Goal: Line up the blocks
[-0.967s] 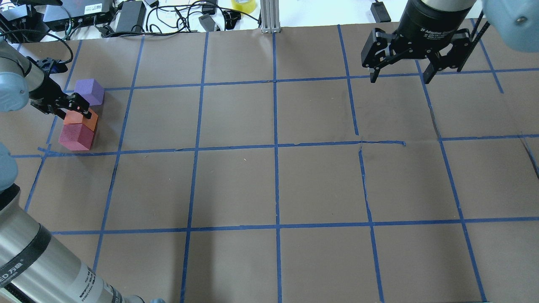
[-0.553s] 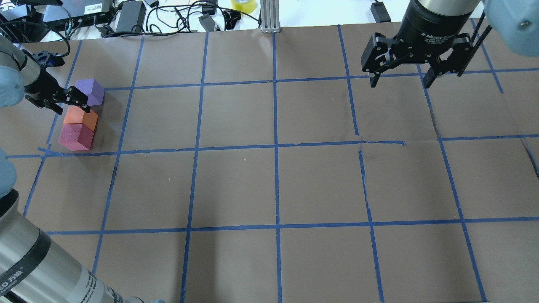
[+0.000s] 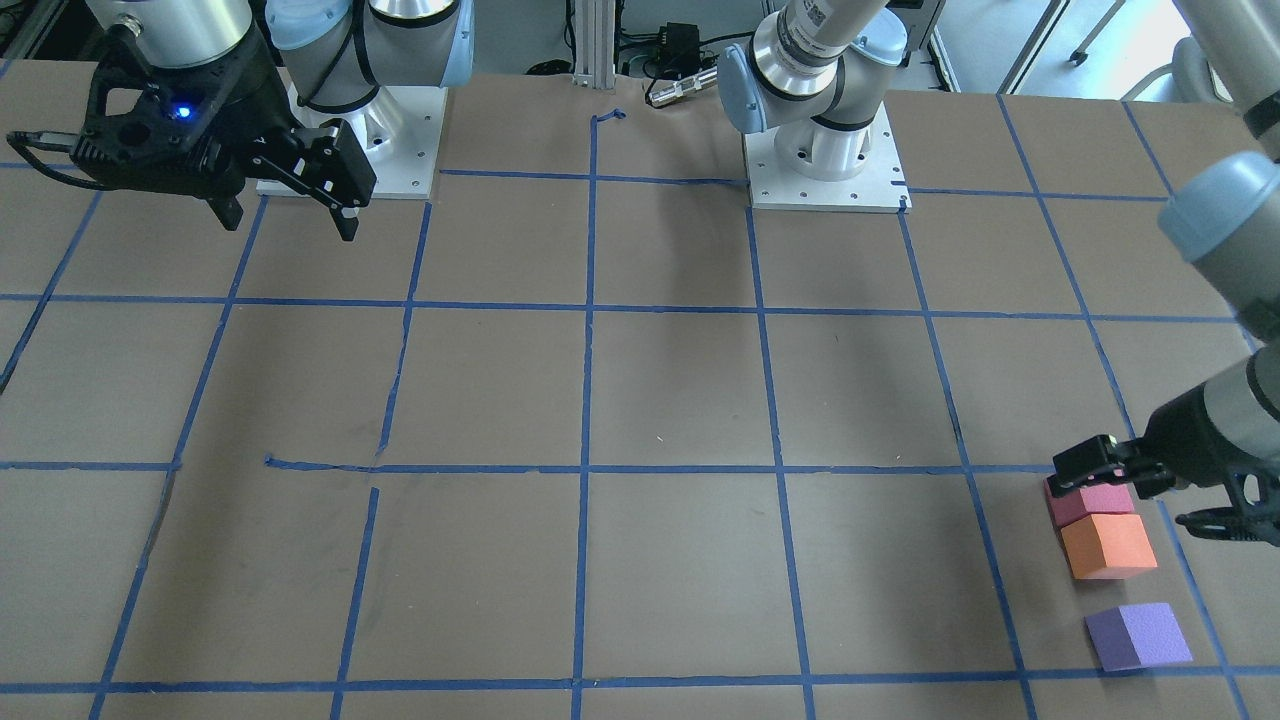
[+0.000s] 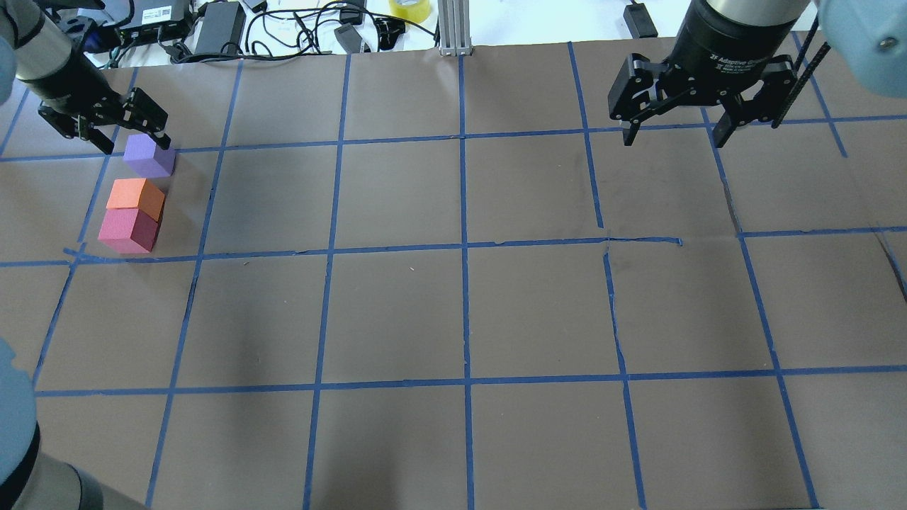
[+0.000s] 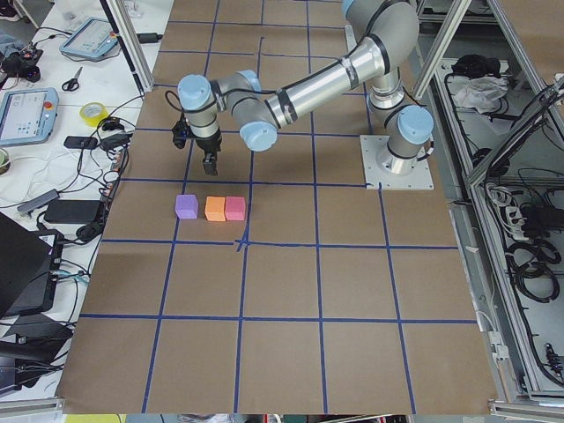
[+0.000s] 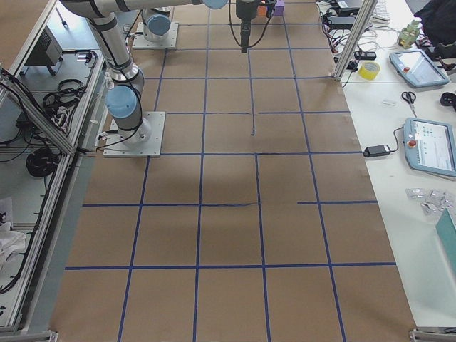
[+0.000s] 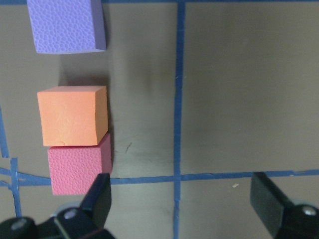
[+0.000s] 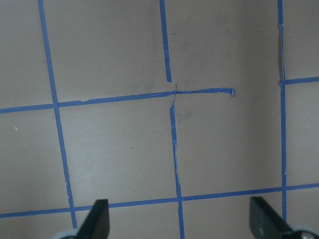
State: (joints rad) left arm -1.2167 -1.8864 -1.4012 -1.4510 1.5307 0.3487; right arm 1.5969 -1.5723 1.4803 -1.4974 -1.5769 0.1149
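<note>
Three foam blocks lie in a row at the table's left side. The purple block (image 4: 149,156) is farthest, a small gap from the orange block (image 4: 134,197), which touches the pinkish-red block (image 4: 127,231). My left gripper (image 4: 106,132) is open and empty, raised above the table just to the right of the blocks. In the left wrist view the purple (image 7: 67,26), orange (image 7: 73,116) and pinkish-red (image 7: 79,170) blocks lie left of the open fingers (image 7: 99,199). My right gripper (image 4: 673,134) is open and empty, high over the far right of the table.
Brown paper with a blue tape grid (image 4: 464,244) covers the table. Cables and power bricks (image 4: 220,25), a yellow tape roll (image 4: 409,7) and an aluminium post (image 4: 453,28) sit along the far edge. The arm bases (image 3: 820,160) stand at the robot's side.
My left gripper has lifted off the orange block and moved up and to the right. The three blocks have stayed put. The right gripper has hardly moved.
</note>
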